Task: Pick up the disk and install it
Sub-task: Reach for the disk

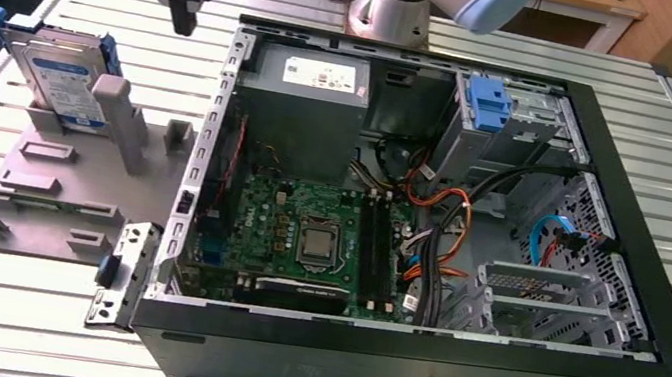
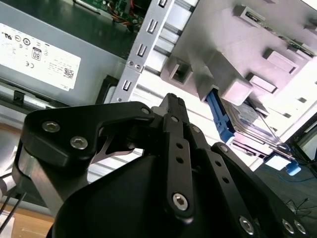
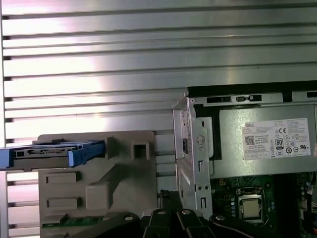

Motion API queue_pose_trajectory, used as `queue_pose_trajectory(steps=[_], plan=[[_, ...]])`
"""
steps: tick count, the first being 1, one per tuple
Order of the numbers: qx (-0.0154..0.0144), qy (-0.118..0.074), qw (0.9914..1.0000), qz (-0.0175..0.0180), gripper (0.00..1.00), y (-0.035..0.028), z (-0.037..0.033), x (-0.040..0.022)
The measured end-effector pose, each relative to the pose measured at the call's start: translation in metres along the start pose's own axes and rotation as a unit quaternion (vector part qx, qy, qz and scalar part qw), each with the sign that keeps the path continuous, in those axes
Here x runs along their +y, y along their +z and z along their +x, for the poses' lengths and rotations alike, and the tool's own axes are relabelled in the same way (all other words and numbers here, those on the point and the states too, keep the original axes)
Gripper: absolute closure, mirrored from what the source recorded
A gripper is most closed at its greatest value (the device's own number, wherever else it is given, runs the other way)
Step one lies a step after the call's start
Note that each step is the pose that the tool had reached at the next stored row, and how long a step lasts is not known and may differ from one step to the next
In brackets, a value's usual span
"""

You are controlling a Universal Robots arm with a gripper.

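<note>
Gripper point(image 2: 173, 99), pinched together on nothing, hangs beside one disk point(image 1: 56, 82) standing half-hidden in one grey holder point(image 1: 56, 187).

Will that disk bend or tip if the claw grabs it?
Probably stiff: the disk looks like metal in a blue frame. It stands on edge in the grey holder, so a sideways push might tip it.

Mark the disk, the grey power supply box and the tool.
disk point(image 1: 64, 83): exterior view, on its white-and-blue label.
grey power supply box point(image 1: 304, 133): exterior view, on the bare grey face below its sticker.
tool point(image 1: 183, 24): exterior view, at the closed tips, above the table beside the case.
</note>
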State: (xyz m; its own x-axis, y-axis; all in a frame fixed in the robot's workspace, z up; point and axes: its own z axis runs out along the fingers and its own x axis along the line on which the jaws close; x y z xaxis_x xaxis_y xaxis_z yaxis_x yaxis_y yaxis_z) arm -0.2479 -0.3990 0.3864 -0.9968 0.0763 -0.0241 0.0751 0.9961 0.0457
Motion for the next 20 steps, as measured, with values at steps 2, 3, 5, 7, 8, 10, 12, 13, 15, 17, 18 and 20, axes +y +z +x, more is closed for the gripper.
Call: queue_pose_trajectory(steps=[2,3,5,7,8,10,12,13,15,17,18,20], plan=[[0.0000,0.000,1.00000,0.0000,0.89,0.0000,0.0043,-0.0003],[0.0000,0.000,1.00000,0.0000,0.89,0.0001,0.0066,-0.0005],[0.0000,0.000,1.00000,0.0000,0.89,0.0002,0.0106,-0.0008],[0.0000,0.000,1.00000,0.0000,0.89,0.0003,0.0144,-0.0011],[0.0000,0.000,1.00000,0.0000,0.89,0.0004,0.0181,-0.0014],[-0.0001,0.000,1.00000,-0.0001,0.89,0.0006,0.0191,-0.0015],[0.0000,0.000,1.00000,0.0000,0.89,0.0005,0.0192,-0.0015],[0.0000,0.000,1.00000,0.0000,0.89,0.0005,0.0192,-0.0015],[0.0001,0.000,1.00000,0.0000,0.89,0.0005,0.0193,-0.0015],[0.0015,0.000,1.00000,0.0001,0.89,0.0006,0.0194,-0.0015],[0.0018,0.000,1.00000,0.0002,0.89,0.0005,0.0194,-0.0015],[0.0024,0.000,1.00000,0.0003,0.89,0.0005,0.0193,-0.0015]])
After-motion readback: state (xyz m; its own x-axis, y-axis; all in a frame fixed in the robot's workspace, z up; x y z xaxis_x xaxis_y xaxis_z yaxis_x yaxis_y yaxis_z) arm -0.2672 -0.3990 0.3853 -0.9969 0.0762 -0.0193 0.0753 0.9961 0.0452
